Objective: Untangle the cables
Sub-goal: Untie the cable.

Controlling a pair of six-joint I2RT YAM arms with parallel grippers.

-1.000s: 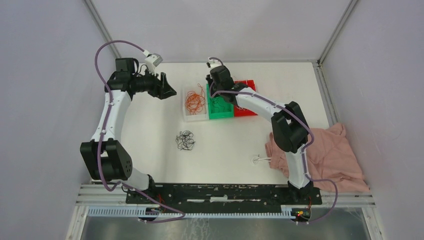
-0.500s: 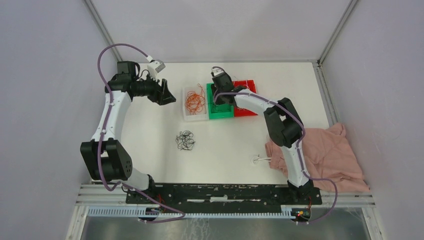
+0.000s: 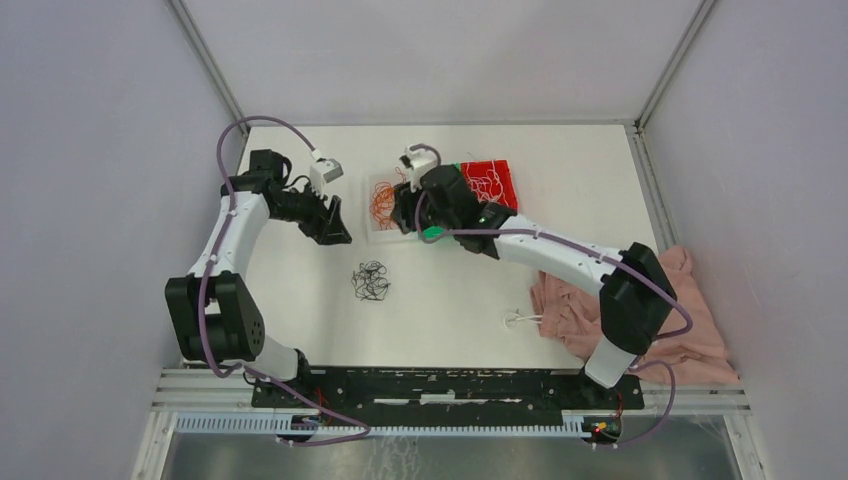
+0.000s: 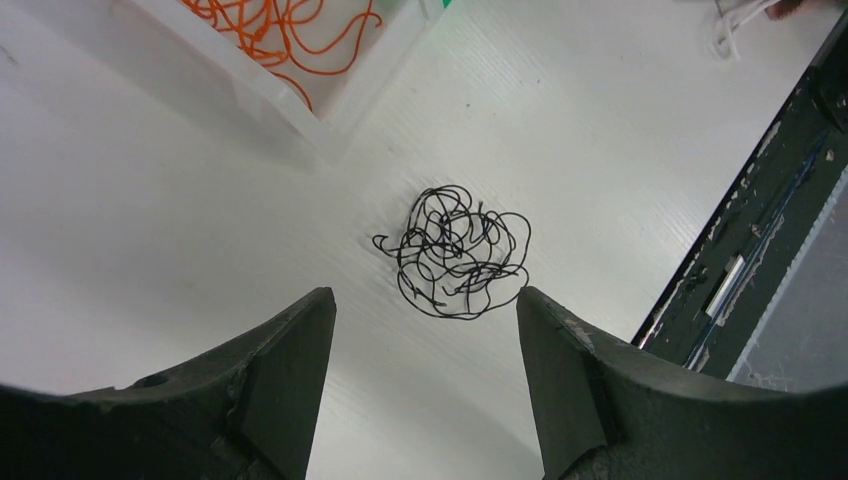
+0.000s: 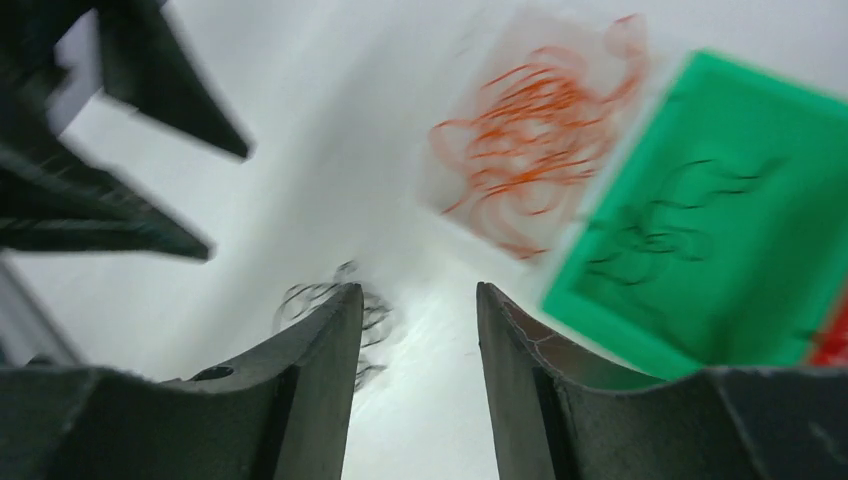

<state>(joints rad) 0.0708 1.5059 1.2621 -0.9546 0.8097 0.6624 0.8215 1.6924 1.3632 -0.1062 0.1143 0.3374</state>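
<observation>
Left gripper (image 4: 425, 300): fingers stood wide, empty.
Right gripper (image 5: 418, 290): fingers stood apart, empty.
Black cables (image 4: 455, 252): lay tangled on table (image 3: 300, 290), nearer than white tray (image 3: 380, 235).

The green tray (image 5: 780, 290) is holding black wires (image 5: 660, 235). Left of it, a pale see-through tray (image 3: 385, 233) is showing orange wires (image 3: 388, 203); right of it, a red tray (image 3: 503, 168) is carrying white wires (image 3: 487, 184). In front of the pale tray, a black tangle (image 4: 455, 252) is lying on the plain white table (image 3: 450, 290). Further right of the green tray, a pink cloth (image 3: 680, 310) is sitting, with a white cord (image 3: 520, 320) lying beside it. The arms (image 3: 228, 235) are showing white shells with black joints, and purple hoses (image 3: 265, 120) are running along them.
</observation>
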